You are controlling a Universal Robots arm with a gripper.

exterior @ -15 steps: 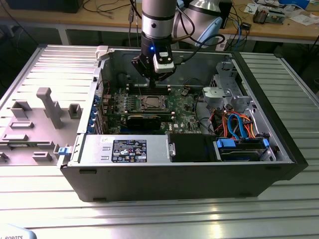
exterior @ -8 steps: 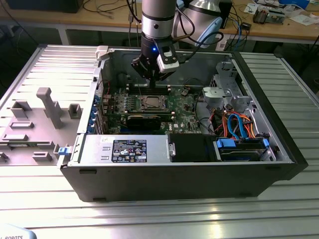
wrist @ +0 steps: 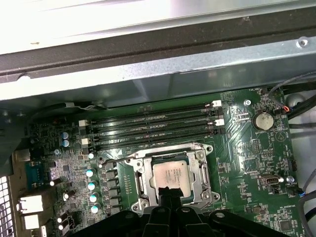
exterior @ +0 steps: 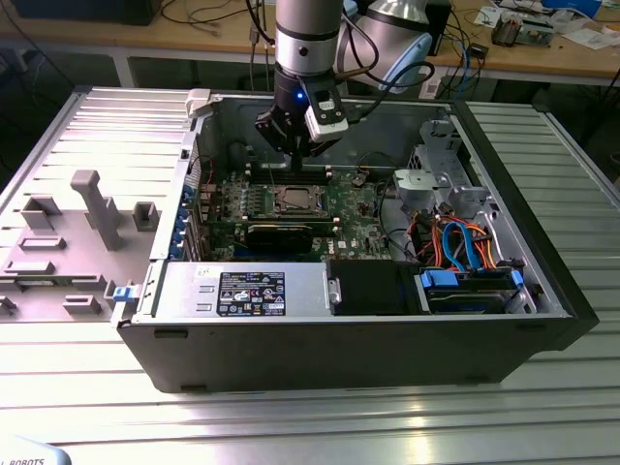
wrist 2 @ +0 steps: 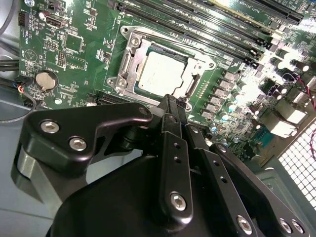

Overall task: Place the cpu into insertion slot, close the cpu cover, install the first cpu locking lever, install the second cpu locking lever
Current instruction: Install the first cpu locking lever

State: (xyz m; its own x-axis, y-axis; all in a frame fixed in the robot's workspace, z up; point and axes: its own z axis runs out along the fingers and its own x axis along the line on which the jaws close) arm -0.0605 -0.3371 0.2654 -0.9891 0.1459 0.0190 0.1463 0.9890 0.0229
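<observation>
While the arm reaches down into the open computer case (exterior: 349, 351), its gripper (wrist 2: 173, 101) hangs just above the green motherboard (wrist 2: 84, 54) with the claw pinched narrow, fingertips together and nothing between them. Close below those tips the cpu (wrist 2: 160, 74) lies flat in the insertion slot (wrist 2: 190, 83), and the cpu cover (wrist 2: 129, 59) lies down around its silver top, beside the long black memory slots (wrist: 153, 129)

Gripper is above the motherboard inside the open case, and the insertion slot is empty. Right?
No, the slot is not empty: both wrist views show the cpu seated in it. The rest holds: the gripper is above the motherboard inside the open case.
</observation>
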